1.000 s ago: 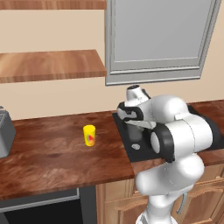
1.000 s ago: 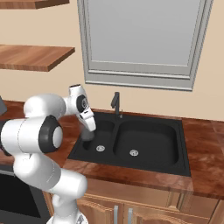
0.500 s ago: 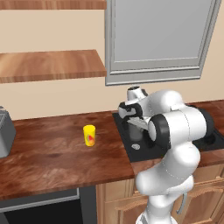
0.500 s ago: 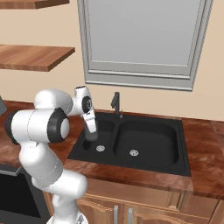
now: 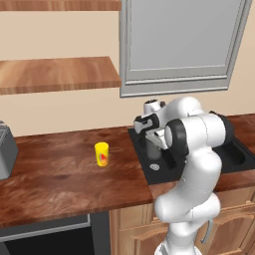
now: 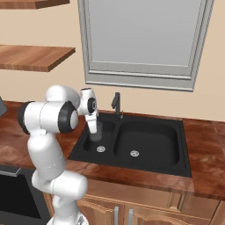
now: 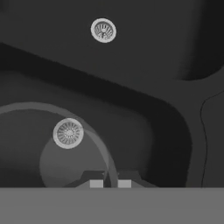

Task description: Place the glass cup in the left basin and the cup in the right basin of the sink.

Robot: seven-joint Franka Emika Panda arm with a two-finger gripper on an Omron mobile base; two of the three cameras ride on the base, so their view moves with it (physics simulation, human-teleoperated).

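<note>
Hand view: the small clear greyish see-through glass cup (image 7: pixel 74 151) sits right at the end effector (image 7: pixel 110 183), its rim arcing across the lower left of the frame. One wall of the cup passes between the two dark fingertips (image 7: pixel 96 183), which stand close together on either side of it, so the end effector is closed on the cup's wall. Through the cup's base a round metal drain (image 7: pixel 68 133) is visible. A second round drain (image 7: pixel 103 30) lies beyond a black divider ridge.

Right base view: the end effector (image 6: pixel 94 132) points down over the narrower rectangular black left basin (image 6: pixel 97 141) of the black two-hollow sink (image 6: pixel 181 151). The glass cup (image 6: pixel 97 132) hangs at the fingers, its lower part inside the hollow; whether its base touches the basin floor I cannot tell. The wider black right basin (image 6: pixel 150 143) lies beside it, holding nothing but its drain. A thin dark bent tap (image 6: pixel 117 104) stands at the sink's back edge.

Left base view: the small opaque yellow cup with a red mark (image 5: pixel 102 154) stands upright on the brown wooden desk (image 5: pixel 55 172), well apart from the sink (image 5: pixel 141 157) and to its left. The end effector (image 5: pixel 152 148) is partly hidden behind the white arm. A grey appliance (image 5: pixel 6 157) sits at the desk's left edge. A wooden shelf (image 5: pixel 57 73) hangs on the wall above.
</note>
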